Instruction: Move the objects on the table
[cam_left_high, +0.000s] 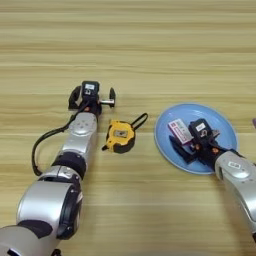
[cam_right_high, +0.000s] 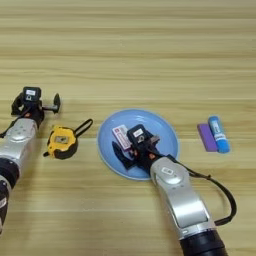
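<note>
Wooden table (cam_right_high: 150, 50) fills both views. One yellow tape measure (cam_left_high: 120, 136) with a black strap loop lies left of centre, just right of the left forearm, between the left arm and the plate. One purple block (cam_right_high: 205, 137) lies at the right, touching or just beside the blue tube (cam_right_high: 218, 134); the tube is on its right, long axis running near to far, and both sit well right of the plate on bare table. Only the right eye view shows this pair clearly.

One round blue plate (cam_right_high: 165, 131) sits centre-right. One white pack with red edging (cam_right_high: 121, 136) lies flat inside the plate, in its left part. Right gripper (cam_right_high: 131, 151) is low over the plate; one black finger (cam_right_high: 121, 155) lies along the pack's near-left side, the gripper body sits against its right side. Fingers look spread either side of the pack, touching or very nearly so; whether it is actually pinched, cannot tell. The right forearm covers the plate's near rim.

Left gripper (cam_left_high: 91, 98) is on the far left, over bare table beyond the tape measure, fingers spread apart, holding nothing, touching nothing.

Count: one tube, one pack, one plate, one tape measure, one purple block.
</note>
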